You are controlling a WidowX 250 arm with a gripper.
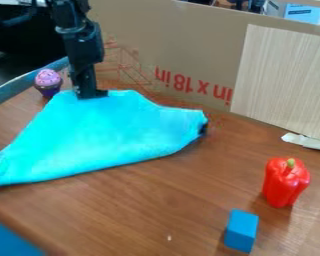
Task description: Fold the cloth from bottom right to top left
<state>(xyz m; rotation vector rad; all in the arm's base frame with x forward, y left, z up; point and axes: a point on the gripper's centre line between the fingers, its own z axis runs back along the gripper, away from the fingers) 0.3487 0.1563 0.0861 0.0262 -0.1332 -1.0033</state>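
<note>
My black gripper [90, 94] hangs down at the upper left, its tip at the far top edge of the cloth. The bright blue cloth [112, 137] lies on the brown table, roughly a triangle: one corner at the far left near the view's edge, another at the right with a small dark patch, and its top edge under the gripper. The long near edge runs slanting from lower left to right. I cannot tell whether the fingers hold the cloth.
A toy cupcake [48, 83] stands just left of the gripper. At the lower right are a red pepper [284, 183] and a blue block [241, 231] on the table [159, 210]. A cardboard wall [189, 45] bounds the back, with a white scrap [306, 141] near its foot.
</note>
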